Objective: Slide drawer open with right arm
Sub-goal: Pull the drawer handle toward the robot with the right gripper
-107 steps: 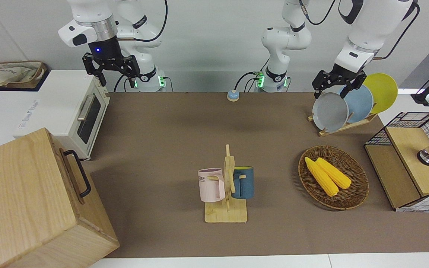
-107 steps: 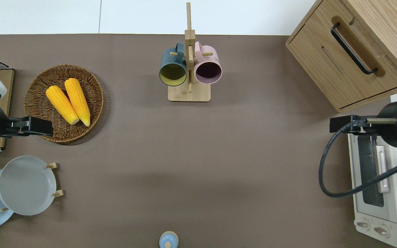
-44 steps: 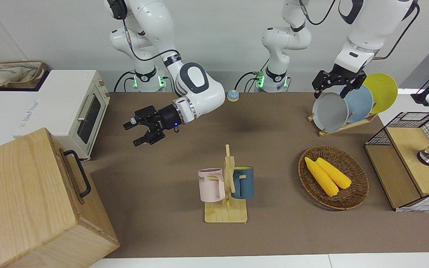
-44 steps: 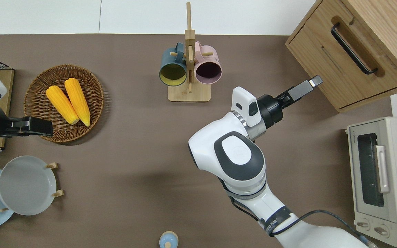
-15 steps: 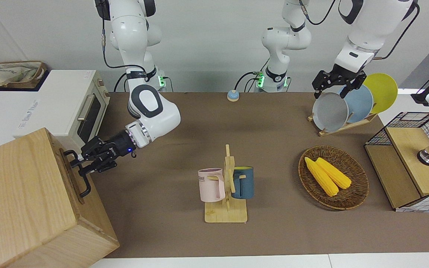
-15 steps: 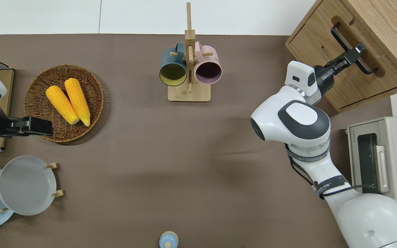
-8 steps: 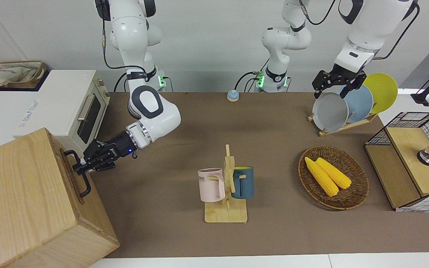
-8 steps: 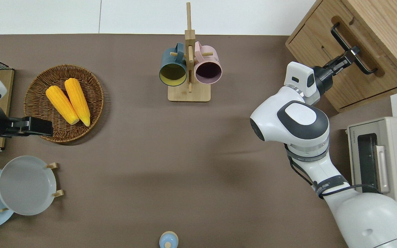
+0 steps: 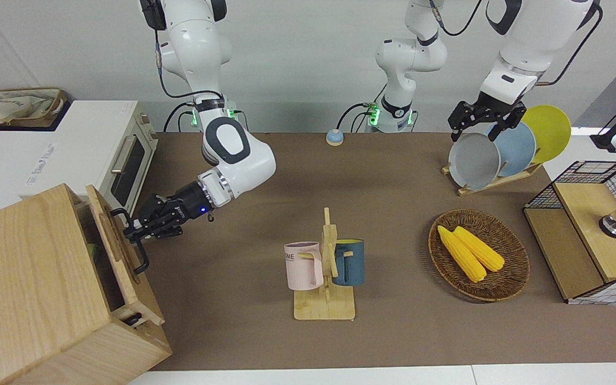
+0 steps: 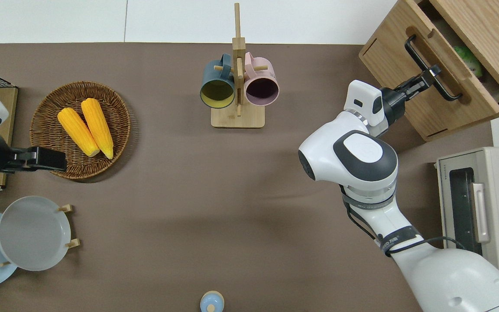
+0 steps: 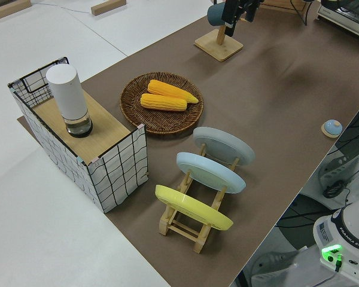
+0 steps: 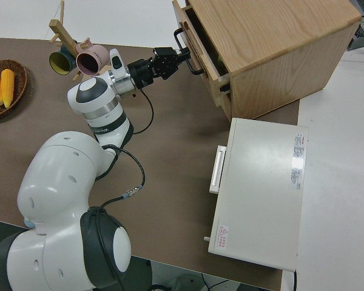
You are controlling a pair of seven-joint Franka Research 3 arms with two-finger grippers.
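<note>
Pale-wood drawer (image 9: 106,243) with black metal U-shaped handle (image 9: 132,240) sits partly pulled out of the big pale wood box (image 9: 30,289) at the right arm's end of the brown desk (image 9: 393,342). Right arm's black two-finger gripper (image 9: 132,231) is clamped on the handle's middle, wrist blue light showing. Something green (image 10: 466,58) visible inside the drawer. Left arm parked.

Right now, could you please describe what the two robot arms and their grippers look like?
Both arms are white and jointed, with rounded shells, dark grey oval panels and black cables along them. The right arm has a silver ring and a black wrist with a small blue light before its black two-finger right gripper. The left arm ends in a similar black left gripper. Green lights glow at both bases.
</note>
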